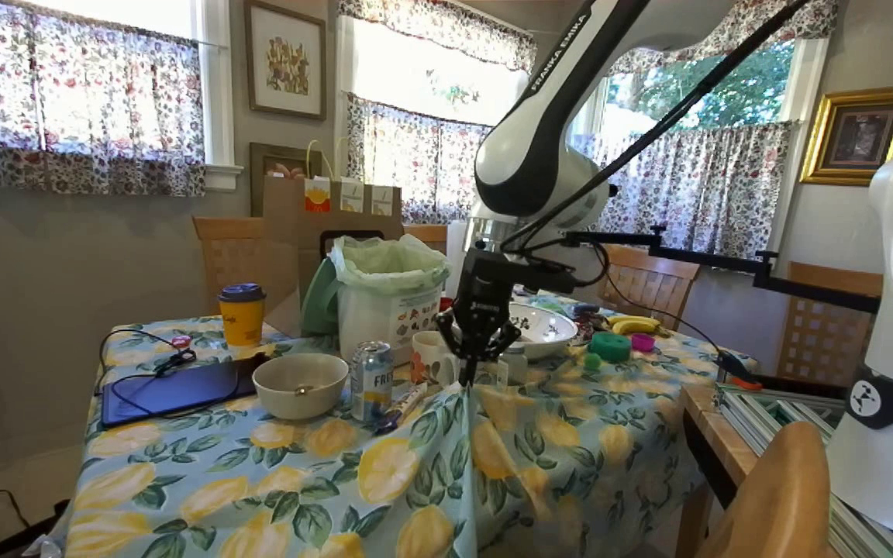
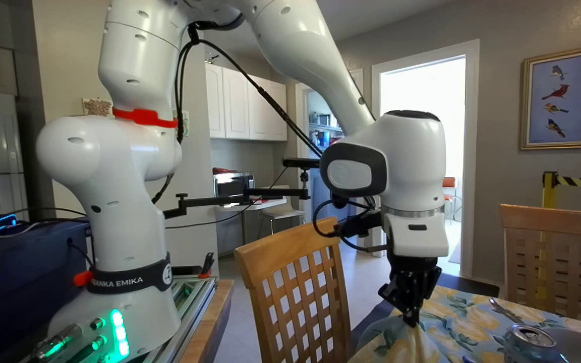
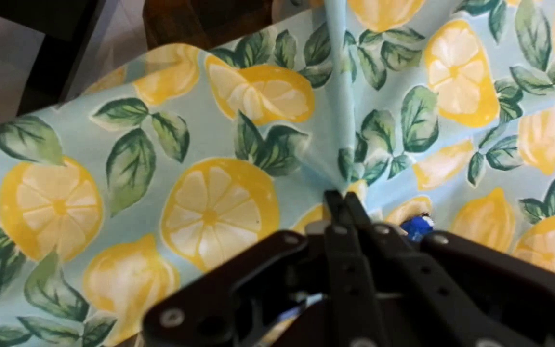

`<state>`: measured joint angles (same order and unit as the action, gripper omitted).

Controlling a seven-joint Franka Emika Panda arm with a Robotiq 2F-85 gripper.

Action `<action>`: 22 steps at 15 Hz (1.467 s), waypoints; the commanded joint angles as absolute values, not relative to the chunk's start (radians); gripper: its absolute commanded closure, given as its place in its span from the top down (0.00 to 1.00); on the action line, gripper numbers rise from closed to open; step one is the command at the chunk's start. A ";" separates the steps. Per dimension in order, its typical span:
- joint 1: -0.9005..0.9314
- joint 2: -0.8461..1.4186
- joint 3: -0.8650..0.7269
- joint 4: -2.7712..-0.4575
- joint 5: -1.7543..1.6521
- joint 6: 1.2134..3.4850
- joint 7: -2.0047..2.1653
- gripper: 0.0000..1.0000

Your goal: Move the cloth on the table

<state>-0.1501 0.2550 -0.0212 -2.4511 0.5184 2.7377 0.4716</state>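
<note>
The cloth (image 1: 299, 473) is a large light-blue tablecloth with yellow lemons and green leaves. It covers the table, whose top is hidden under it. It also shows in an exterior view (image 2: 452, 327) and fills most of the wrist view (image 3: 219, 212). My gripper (image 1: 467, 380) points down at the table's near side and is shut on a pinched fold of the cloth. The fold is pulled up to the fingertips, with creases running down from it. The gripper shows in the wrist view (image 3: 344, 195) with its fingertips together, and in an exterior view (image 2: 411, 320) with the cloth bunched beneath.
Near the gripper stand a can (image 1: 371, 384), a patterned mug (image 1: 427, 356), a bowl (image 1: 301, 386) and a large white dish (image 1: 543, 329). A lined bin (image 1: 384, 310), yellow cup (image 1: 243, 314) and blue laptop (image 1: 175, 391) lie farther off. A wooden chair (image 2: 295, 282) stands beside the table.
</note>
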 commanded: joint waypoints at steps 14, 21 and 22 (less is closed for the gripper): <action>-0.144 0.159 -0.074 -2.477 0.542 2.622 0.457 0.26; -0.140 0.156 -0.077 -2.476 0.553 2.605 0.460 0.70; -0.140 0.156 -0.077 -2.475 0.554 2.602 0.460 0.79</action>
<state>-0.1524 0.1900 -0.0624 -2.4547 0.5410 2.6206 0.4645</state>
